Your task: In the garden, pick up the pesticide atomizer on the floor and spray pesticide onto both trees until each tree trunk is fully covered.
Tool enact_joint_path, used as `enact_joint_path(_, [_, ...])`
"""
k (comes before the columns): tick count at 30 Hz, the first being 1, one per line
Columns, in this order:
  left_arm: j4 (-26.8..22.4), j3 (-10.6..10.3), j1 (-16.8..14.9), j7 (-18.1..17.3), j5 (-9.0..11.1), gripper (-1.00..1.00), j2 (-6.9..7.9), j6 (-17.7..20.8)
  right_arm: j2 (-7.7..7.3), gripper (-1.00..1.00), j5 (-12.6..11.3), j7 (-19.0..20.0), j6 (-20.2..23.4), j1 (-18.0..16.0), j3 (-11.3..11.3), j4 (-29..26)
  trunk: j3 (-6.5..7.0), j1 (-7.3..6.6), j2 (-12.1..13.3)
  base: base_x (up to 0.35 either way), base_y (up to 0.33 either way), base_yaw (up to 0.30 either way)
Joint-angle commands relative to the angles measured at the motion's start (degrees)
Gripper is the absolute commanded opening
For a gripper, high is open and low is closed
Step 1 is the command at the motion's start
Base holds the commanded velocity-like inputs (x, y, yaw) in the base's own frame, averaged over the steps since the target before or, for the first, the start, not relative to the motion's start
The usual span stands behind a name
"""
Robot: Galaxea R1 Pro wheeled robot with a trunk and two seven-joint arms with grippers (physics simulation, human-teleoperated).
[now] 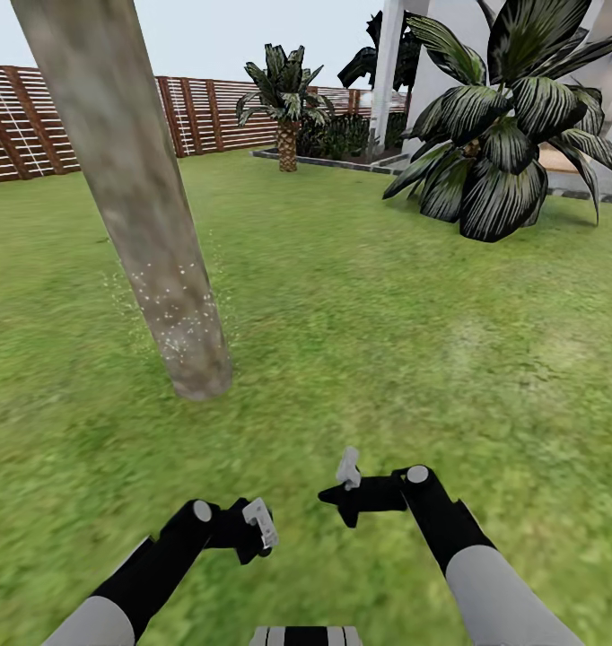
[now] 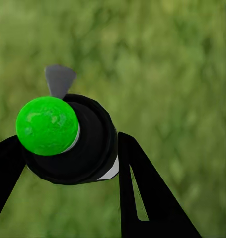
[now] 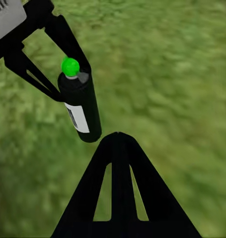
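Grass lawn (image 1: 360, 341), blurry green, spreads around you, w/ a brown horizontal-slat wooden fence (image 1: 207, 112) at the back. Your left gripper (image 2: 63, 168) is clamped on the small black pesticide atomizer w/ bright green ball cap (image 2: 68, 141): 1 black finger (image 2: 152, 198) presses each side of the can. From the right wrist cam you see that same can (image 3: 80, 106) upright-ish, white label on it, pinched by the left claw above the grass. Your right gripper (image 1: 346, 502) holds nothing; it's closed. Thick pale grey-tan mottled tree trunk (image 1: 135, 197) stands ahead-left, leaning, w/ white speckles (image 1: 176, 309) scattered over its lower part. Dark-leaved broad palm shrub (image 1: 494, 135) sits far right by a white house wall (image 1: 432, 63).
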Motion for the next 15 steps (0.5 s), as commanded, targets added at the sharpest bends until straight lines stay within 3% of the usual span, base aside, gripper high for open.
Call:
enact_joint_path(1, [0.0,0.0,0.0,0.0,0.0,-1.0,-0.16,0.0,0.15,-1.0,0.0,0.0,0.0,0.0,0.0,0.0,0.0,0.0,0.0,0.0,0.0,0.0])
enact_joint_path(5, [0.0,0.0,0.0,0.0,0.0,-1.0,-0.9,-0.3,1.45,-1.0,-1.0,0.0,0.0,0.0,0.0,0.0,0.0,0.0,0.0,0.0,0.0,0.0])
enact_joint_path(15, [0.0,0.0,0.0,0.0,0.2,-1.0,-1.95,-0.8,1.71,-1.0,-1.2,0.0,0.0,-0.1,0.0,0.0,0.0,0.0,0.0,0.0,0.0,0.0])
